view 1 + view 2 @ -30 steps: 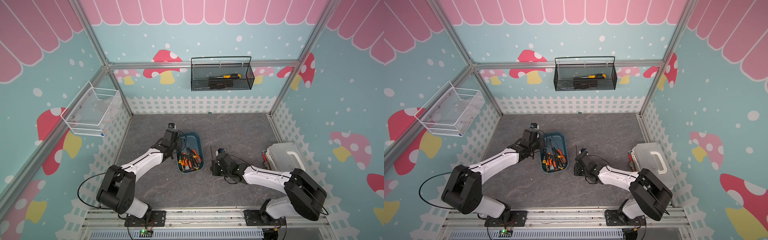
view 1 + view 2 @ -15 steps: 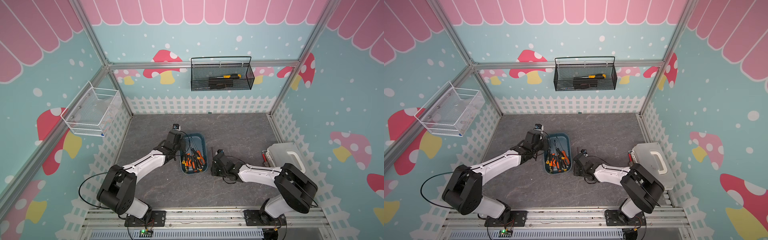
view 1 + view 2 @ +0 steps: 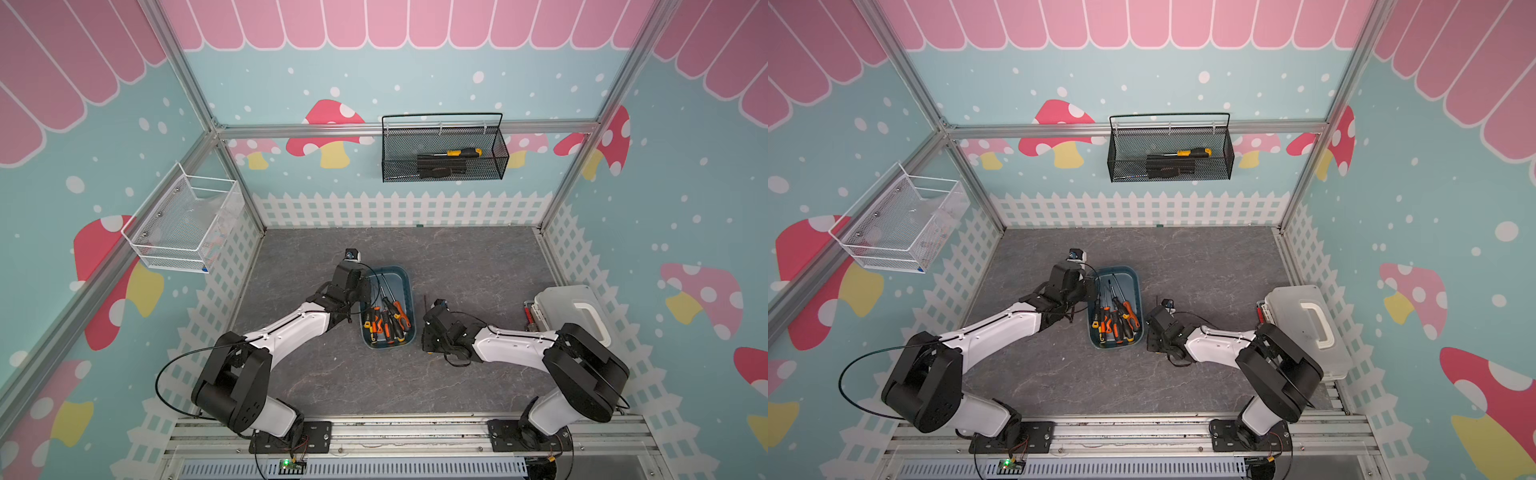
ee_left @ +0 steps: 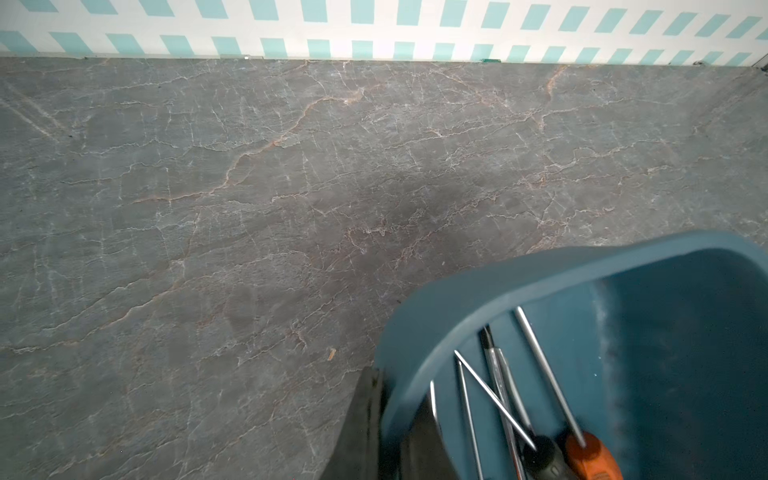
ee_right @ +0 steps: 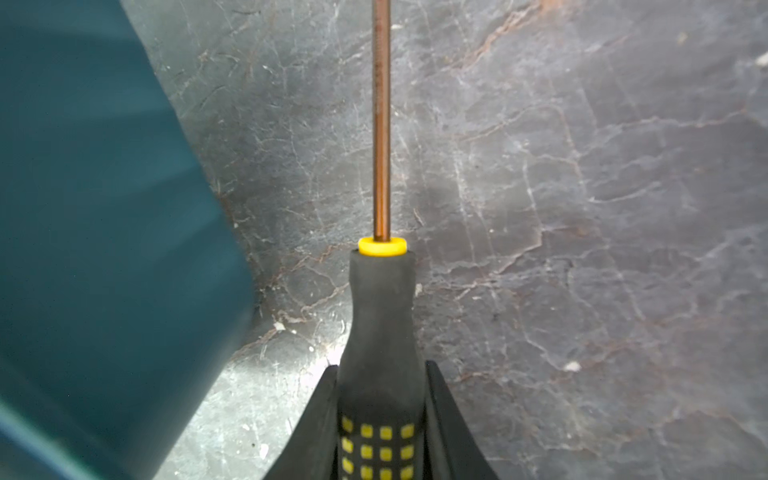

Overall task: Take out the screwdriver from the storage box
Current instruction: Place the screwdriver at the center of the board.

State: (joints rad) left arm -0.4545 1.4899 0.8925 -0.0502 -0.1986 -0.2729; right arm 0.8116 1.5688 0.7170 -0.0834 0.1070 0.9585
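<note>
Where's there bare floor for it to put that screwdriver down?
Widest: the grey floor between the storage box and the back fence. Also open beyond the right arm, beside the white case, and in front between the arm bases. Crowded: the gap between box and right tool.

Teal mushroom-print walls [image 3: 415, 83], pink scalloped trim [image 3: 386, 20] across frame top; white picket-fence border [image 3: 395, 210] mid-frame; grey veined floor [image 3: 478, 257], lower centre; aluminium corner posts [image 3: 183, 70]; lighting seemingly even.
</note>
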